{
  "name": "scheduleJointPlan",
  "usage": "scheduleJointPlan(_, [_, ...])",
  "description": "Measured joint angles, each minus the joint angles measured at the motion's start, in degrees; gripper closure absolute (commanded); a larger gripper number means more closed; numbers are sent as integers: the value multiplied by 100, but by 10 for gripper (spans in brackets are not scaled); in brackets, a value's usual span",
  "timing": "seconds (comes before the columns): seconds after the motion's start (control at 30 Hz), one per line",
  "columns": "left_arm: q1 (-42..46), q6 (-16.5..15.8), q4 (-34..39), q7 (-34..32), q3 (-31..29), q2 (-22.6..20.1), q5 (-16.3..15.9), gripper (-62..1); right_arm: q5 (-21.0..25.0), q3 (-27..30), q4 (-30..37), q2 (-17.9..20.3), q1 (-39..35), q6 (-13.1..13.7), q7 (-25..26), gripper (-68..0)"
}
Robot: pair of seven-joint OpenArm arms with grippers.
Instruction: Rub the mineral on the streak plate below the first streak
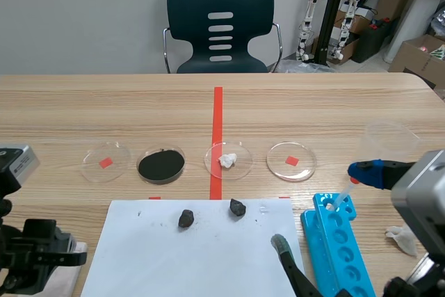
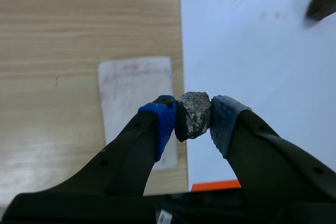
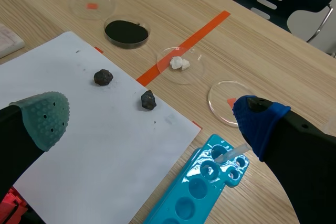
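Between the left gripper's [image 2: 193, 118] blue pads [image 2: 164, 119] sits the mineral [image 2: 193, 114], a rough, grey, speckled lump pinched by its two flanks. It looks hard and stiff, likely dense for its bulk, and its uneven faces could twist under the soft pads. A hold across the widest middle, with one corner free below, should suit rubbing. The left arm [image 1: 31, 255] is low at the table's [image 2: 79, 24] near left corner, wrist aimed down. The mineral is over the plate's [image 2: 126, 98] edge beside the paper [image 2: 252, 51]; I cannot tell whether they touch. A faint reddish streak [image 2: 128, 69] marks the plate's far end. The right gripper [image 3: 151, 119] hangs spread wide over the blue rack by the paper's right edge, holding nothing.
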Motion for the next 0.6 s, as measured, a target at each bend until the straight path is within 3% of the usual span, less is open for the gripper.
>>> scheduleJointPlan(0.1, [4,140,0,654,-240,0,-39,-116,0,0,0,0,0,0,0,-679])
scheduleJointPlan(0.3, [223,144,0,1119,-566,-109,-444,-116,0,0,0,0,0,0,0,-679])
scheduleJointPlan(0.47, [315,188,0,1080,-557,-273,-708,-116,0,0,0,2,0,0,0,-679])
scheduleJointPlan(0.6, [223,481,0,1069,-363,-326,-697,-116,0,0,0,0,0,0,0,-679])
